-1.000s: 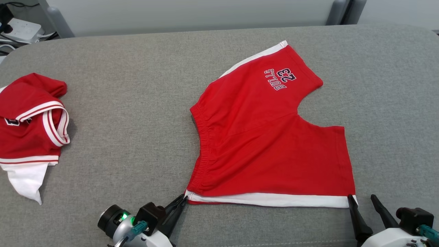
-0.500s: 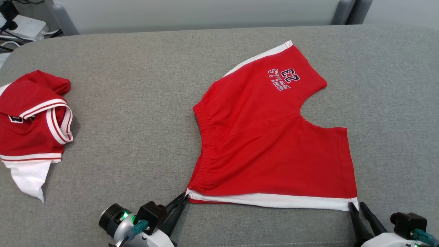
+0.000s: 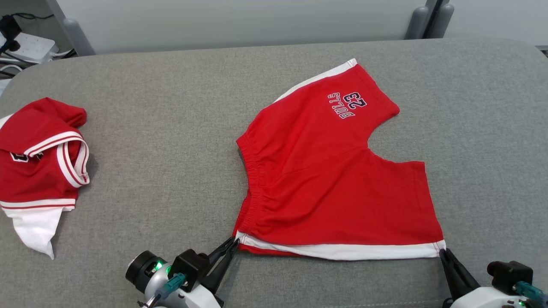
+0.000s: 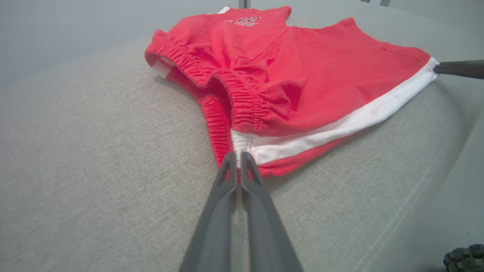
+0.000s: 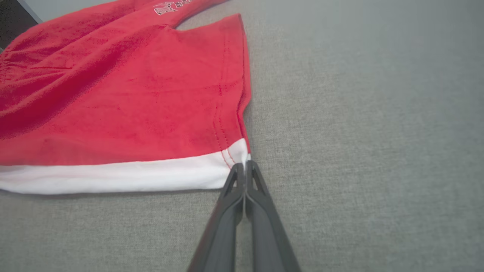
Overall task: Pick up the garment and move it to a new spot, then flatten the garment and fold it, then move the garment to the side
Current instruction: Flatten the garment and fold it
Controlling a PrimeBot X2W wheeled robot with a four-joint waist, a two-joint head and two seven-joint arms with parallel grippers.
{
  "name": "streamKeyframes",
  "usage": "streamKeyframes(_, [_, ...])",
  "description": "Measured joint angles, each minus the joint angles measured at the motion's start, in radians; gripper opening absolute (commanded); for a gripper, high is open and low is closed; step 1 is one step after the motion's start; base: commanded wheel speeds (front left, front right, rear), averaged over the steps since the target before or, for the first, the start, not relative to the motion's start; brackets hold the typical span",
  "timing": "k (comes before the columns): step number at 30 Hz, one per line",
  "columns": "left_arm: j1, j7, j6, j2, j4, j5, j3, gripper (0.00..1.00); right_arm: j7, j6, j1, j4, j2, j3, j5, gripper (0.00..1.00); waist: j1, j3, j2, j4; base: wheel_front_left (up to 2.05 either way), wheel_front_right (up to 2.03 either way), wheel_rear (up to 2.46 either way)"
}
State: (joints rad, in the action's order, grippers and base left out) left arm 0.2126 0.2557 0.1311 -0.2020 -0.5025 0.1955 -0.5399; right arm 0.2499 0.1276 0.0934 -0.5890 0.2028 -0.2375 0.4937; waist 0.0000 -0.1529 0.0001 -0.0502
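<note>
pinching both near corners of the shorts (image 3: 334, 179), which lie flat mid-pad (image 3: 171, 128)
left gripper (image 3: 233, 244) clamps the waistband end, right gripper (image 3: 443, 253) the hem end; flattening looks done, so next likely lift both evenly to fold.

Soft matt cloth shorts (image 3: 334, 179) on a rough woven grey surface (image 3: 162, 141).

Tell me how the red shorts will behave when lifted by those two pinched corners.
Floppy, probably: the red shorts bunch at the elastic waistband, so the middle should sag between the left gripper and right gripper. Likely light, being thin cloth lying flat. The narrow corner pinches may slip under a hard tug.
</note>
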Motion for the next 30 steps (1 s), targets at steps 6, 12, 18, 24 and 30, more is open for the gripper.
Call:
streamKeyframes(6, [-0.065, 0.0, 0.0, -0.011, 0.12, 0.017, 0.013, 0.0, 0.0, 0.0, -0.079, 0.139, 0.047, 0.033, -0.029, 0.0, 0.0, 0.038, 0.0, -0.01, 0.0, 0.0, 0.0])
streamKeyframes(12, [-0.161, -0.002, -0.011, -0.042, 0.22, 0.018, 0.015, 0.0, 0.0, 0.0, -0.199, 0.259, 0.074, 0.056, -0.048, 0.0, 0.0, 0.071, 0.0, -0.014, 0.0, 0.0, 0.0])
streamKeyframes(18, [-0.258, -0.09, -0.028, -0.075, 0.395, 0.043, 0.01, 0.0, -0.019, 0.0, -0.338, 0.419, 0.097, 0.124, -0.079, 0.0, -0.0001, 0.09, 0.0, -0.015, 0.0, 0.0, 0.0])
streamKeyframes(24, [-0.272, -0.194, -0.028, -0.129, 0.55, 0.035, -0.009, 0.0, -0.122, 0.0, -0.456, 0.589, 0.081, 0.194, -0.131, 0.0, 0.0, 0.086, 0.0, -0.001, 0.0, 0.0, 0.0])
streamKeyframes(30, [-0.269, -0.226, -0.026, -0.125, 0.582, 0.065, -0.019, 0.0, -0.195, 0.0, -0.421, 0.618, 0.06, 0.236, -0.168, 0.0, 0.0, 0.073, 0.0, 0.015, 0.0, 0.0, 0.0])
